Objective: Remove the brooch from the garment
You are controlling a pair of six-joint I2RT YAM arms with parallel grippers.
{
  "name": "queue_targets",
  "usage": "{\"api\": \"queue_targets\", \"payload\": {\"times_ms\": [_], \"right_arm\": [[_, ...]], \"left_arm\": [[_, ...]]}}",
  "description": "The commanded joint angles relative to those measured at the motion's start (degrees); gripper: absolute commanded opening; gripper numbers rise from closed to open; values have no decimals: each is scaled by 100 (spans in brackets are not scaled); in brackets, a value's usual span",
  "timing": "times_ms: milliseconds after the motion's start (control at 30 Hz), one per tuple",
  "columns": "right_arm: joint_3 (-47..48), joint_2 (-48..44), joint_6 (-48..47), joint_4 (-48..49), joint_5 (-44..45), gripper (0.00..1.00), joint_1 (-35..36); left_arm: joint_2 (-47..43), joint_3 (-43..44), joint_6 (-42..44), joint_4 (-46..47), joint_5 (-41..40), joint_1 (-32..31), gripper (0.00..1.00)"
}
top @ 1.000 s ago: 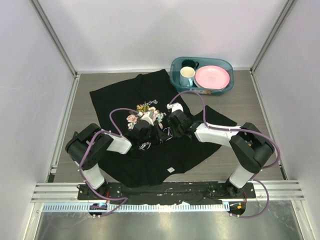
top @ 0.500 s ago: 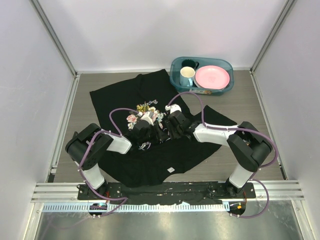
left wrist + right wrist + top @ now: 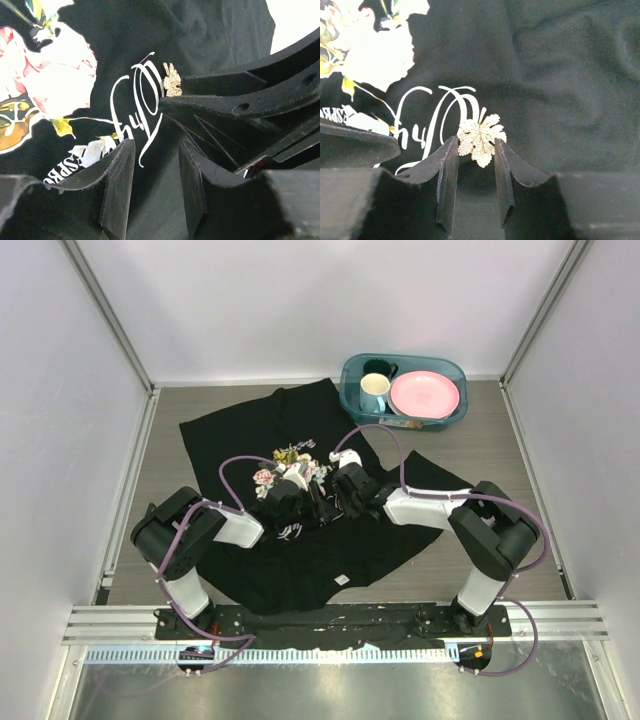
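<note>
**A:** so is the brooch [image 3: 481, 141] off yet?

**B:** nope. It's a little gold leaf, pinned on the garment [image 3: 300, 420] right by the white cursive lettering [image 3: 435, 107], near the rose print [image 3: 380, 55]. The right gripper [image 3: 475, 145] has a fingertip on each side of it, touching its edges. Can't tell from here if it's truly clamped.

**A:** and the other arm?

**B:** the left gripper [image 3: 156, 147] sits just beside it over the cloth, jaws apart, nothing pinched. So it's lined up, nothing removed. Unpinning and lifting it away is all left to do.

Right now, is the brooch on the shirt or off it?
On: the gold leaf brooch lies on the black shirt, between the right fingers.
</note>
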Motion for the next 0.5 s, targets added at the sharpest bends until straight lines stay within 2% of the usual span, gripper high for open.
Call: {"api": "queue_targets", "payload": {"times_ms": [0, 200, 333, 467], "right_arm": [[-37, -65, 183, 221, 162, 33, 38], [-239, -391, 474, 388, 162, 24, 38], [-363, -487, 667, 642, 162, 11, 38], [-494, -610, 790, 783, 258, 6, 29]], "left_arm": [[-157, -41, 211, 83, -126, -18, 45], [-201, 117, 255, -84, -109, -18, 46], [-280, 275, 290, -251, -82, -18, 47], [-386, 398, 308, -435, -153, -18, 48]]}}
